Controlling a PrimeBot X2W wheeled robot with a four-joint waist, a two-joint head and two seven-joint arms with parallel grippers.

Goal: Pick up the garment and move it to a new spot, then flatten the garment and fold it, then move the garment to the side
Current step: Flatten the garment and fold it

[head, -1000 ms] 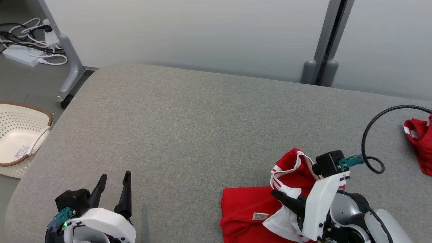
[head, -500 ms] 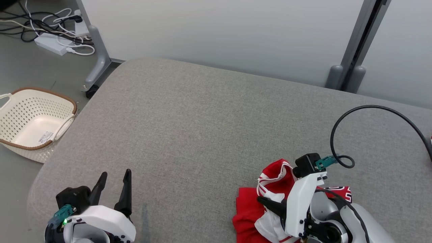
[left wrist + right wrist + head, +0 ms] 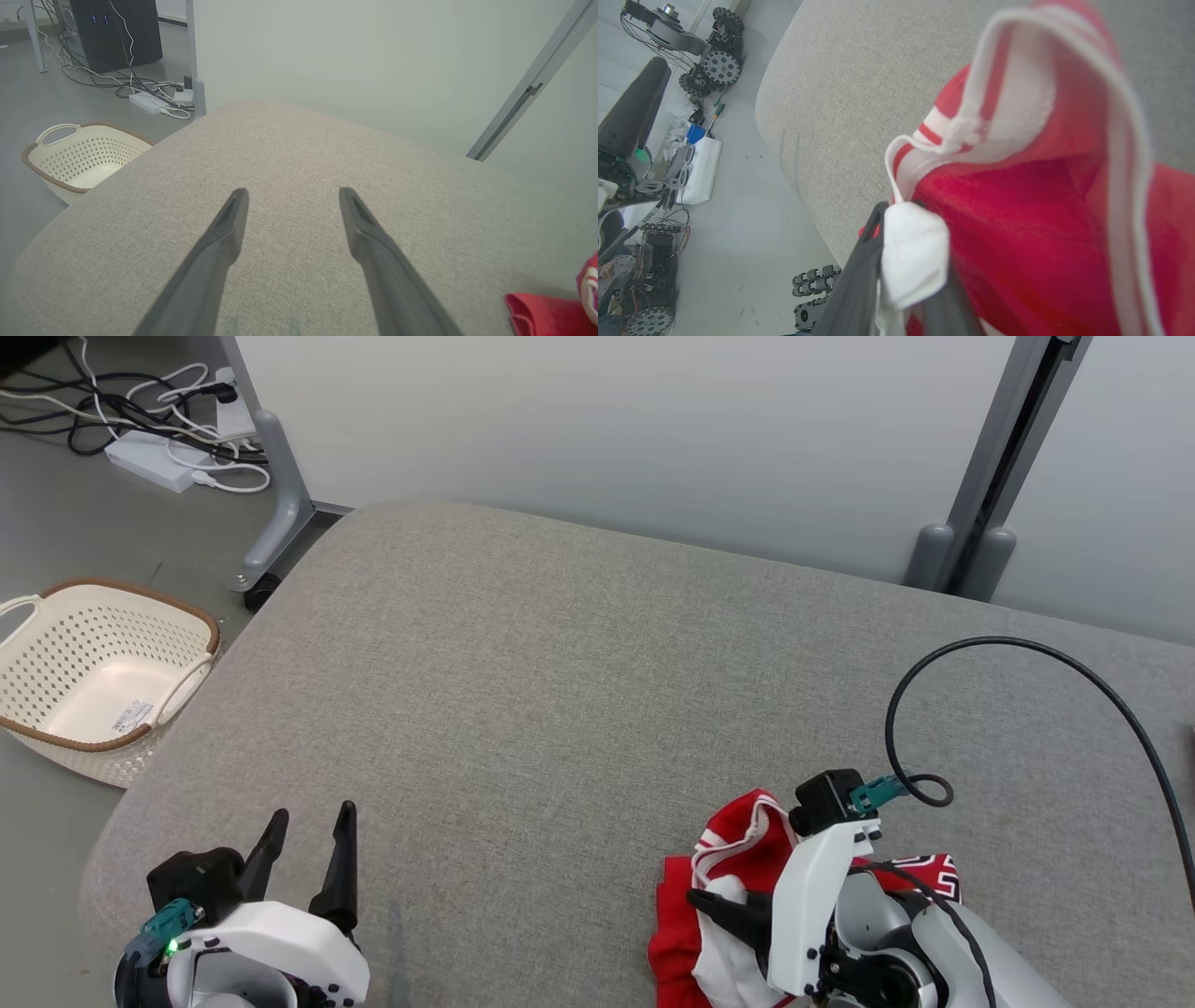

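At the right fingers [image 3: 859,280], a narrow pinch on a white fold of the garment [image 3: 1041,210], with cloth wedged between the two dark tips in the right wrist view. Same grip at lower right of the head view, tips aimed toward frame left, red body and white-striped trim bunched around and above them. At the left fingers [image 3: 224,242], a wide spread with nothing between, tips over bare bench [image 3: 299,154]; lower left of the head view, well apart from the cloth.

Garment laid out and partly folded on the bench at lower right of the head view, close to the near edge, partly raised by the pinch and partly resting on the grey surface. Whether any of it overhangs that edge: cannot tell. Further out, a black cable [image 3: 1027,649] looping off the right wrist at right of frame; a pale perforated basket [image 3: 93,635] on the floor [image 3: 56,523] at left; a power strip [image 3: 154,462] at upper left.

Judged as the folding step: laying a fold over the garment, probably close to release. Flattening done, folding under way, the move aside not yet begun. Next: lay the held fold down on the garment where it lies, release cleanly so that no fold snags on a tip, then draw the right fingers back from the folded cloth.
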